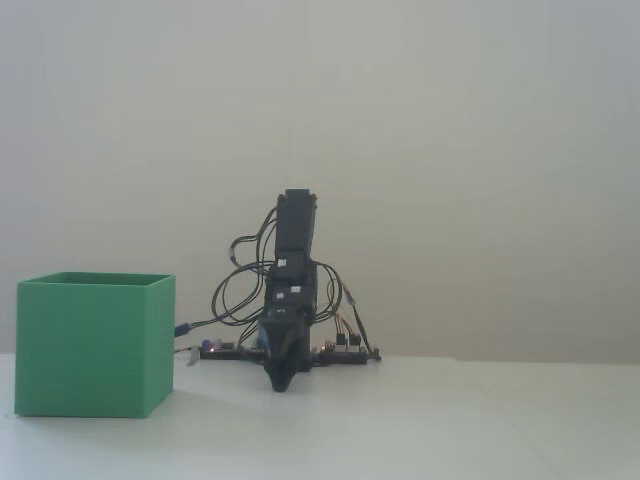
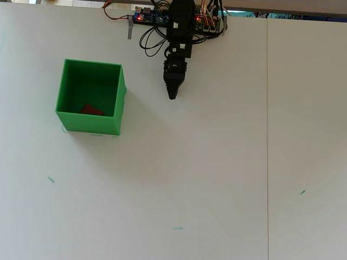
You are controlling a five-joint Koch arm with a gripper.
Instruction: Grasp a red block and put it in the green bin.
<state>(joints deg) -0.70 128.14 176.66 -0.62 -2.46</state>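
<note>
Side-on fixed view first: gripper [image 1: 283,384] hangs low in front of the arm's base, tip near the table, holding nothing; whether its jaws are spread or pressed together I cannot tell. Green bin [image 1: 95,343] stands well apart to the gripper's left, its inside hidden. Overhead view next: gripper [image 2: 172,96] tapers to a single point, and left of it sits the green bin [image 2: 117,92] with the red block [image 2: 91,110] lying inside. Judging by this, the task looks finished.
</note>
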